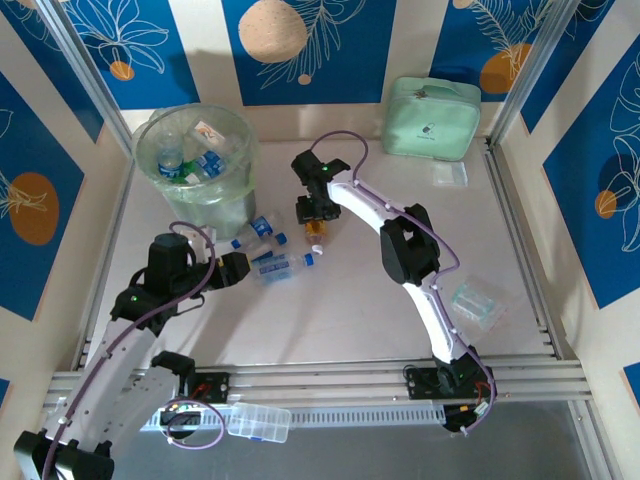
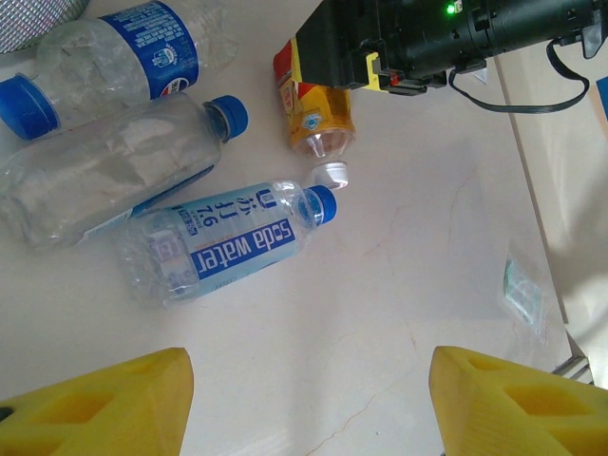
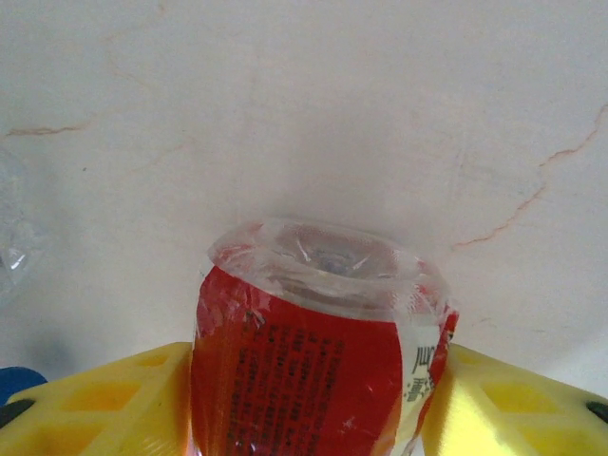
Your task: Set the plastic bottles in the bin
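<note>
Left claw (image 2: 309, 399) released over tabletop (image 2: 399, 313); its view reads "soda water" on a clear bottle (image 2: 223, 245). Right claw (image 3: 309, 389) apparently grasps red-labelled bottle (image 3: 304, 351), print unreadable.

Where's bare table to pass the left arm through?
Bare: the table, near middle, this side of the bottles, and the strip between the two clear boxes right of the right arm. Crowded: between bin and orange bottle.

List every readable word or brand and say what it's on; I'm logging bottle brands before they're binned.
"soda water": blue label of the soda bottle.
Other characters on that label: unclear.
Blue-labelled bottle: Pepsi; other print too small to read.
Red-labelled bottle: print blurred, unreadable.
</note>
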Action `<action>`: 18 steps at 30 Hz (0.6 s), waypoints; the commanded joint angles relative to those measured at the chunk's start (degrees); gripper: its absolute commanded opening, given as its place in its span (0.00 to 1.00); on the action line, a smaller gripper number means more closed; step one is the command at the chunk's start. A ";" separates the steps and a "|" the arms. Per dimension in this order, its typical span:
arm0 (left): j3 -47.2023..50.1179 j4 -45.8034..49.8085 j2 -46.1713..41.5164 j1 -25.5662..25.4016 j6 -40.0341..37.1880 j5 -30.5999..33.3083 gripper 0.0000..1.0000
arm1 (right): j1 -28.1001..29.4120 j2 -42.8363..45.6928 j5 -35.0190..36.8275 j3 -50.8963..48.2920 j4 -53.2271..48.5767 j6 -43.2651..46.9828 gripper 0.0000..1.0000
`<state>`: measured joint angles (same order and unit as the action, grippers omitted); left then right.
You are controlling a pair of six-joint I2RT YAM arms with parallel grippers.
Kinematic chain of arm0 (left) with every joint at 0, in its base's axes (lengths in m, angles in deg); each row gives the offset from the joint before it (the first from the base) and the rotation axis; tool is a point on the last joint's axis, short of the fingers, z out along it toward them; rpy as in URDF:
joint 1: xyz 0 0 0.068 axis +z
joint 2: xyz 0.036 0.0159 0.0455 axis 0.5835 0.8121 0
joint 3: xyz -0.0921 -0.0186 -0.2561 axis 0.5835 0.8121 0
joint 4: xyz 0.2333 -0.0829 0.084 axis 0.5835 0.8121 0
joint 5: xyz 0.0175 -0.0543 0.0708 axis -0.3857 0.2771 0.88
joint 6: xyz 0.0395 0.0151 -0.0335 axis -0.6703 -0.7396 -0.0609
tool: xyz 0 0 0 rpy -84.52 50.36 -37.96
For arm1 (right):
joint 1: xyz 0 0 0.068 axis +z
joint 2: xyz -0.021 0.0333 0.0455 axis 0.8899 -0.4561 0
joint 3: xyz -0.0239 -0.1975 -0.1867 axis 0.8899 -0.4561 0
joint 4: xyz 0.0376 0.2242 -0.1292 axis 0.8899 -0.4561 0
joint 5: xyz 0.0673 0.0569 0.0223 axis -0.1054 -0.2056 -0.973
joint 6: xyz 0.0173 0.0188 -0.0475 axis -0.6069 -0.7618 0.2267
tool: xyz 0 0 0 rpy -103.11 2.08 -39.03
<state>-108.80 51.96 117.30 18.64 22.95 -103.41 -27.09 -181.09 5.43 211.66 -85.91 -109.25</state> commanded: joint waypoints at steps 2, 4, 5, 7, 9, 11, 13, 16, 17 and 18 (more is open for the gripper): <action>-0.28 -2.75 -0.98 -0.47 1.61 -2.43 0.67 | -0.34 7.79 -0.45 -1.89 1.61 -0.51 0.57; -0.17 -4.30 -1.02 -0.67 1.76 -3.25 0.69 | -0.48 10.95 -1.14 -4.00 3.16 -0.75 0.57; -0.17 -5.18 -1.07 -0.85 1.99 -3.19 0.72 | -0.57 13.13 -2.12 -5.72 4.62 -1.07 0.57; 0.09 -7.29 -1.13 -1.39 2.18 -3.27 0.78 | -0.74 17.25 -4.32 -9.51 7.66 -2.03 0.56; -0.76 -7.18 -0.20 -2.09 0.80 -2.21 0.82 | -0.79 21.12 -6.87 -13.94 11.48 -3.05 0.56; -2.31 -6.95 1.30 -2.75 -1.25 -1.73 0.87 | -0.79 25.84 -9.41 -18.48 15.02 -4.57 0.56; -2.63 -9.09 2.54 -3.29 -2.11 -2.29 0.88 | -0.95 30.34 -13.55 -23.35 19.57 -6.31 0.56; -3.28 -14.80 5.59 -4.23 -2.51 -7.01 0.88 | -1.46 37.54 -20.10 -31.53 27.88 -9.95 0.56; -3.63 -17.30 6.96 -4.66 -2.58 -9.23 0.88 | -1.77 39.80 -22.38 -34.36 31.06 -11.49 0.56; -3.83 -19.62 8.27 -5.09 -2.42 -10.74 0.87 | -2.12 41.55 -24.50 -36.61 33.82 -13.00 0.56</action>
<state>-109.95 40.92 123.42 14.85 22.19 -108.09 -28.51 -143.12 -9.67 179.62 -62.43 -116.93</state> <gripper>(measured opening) 0.876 0.559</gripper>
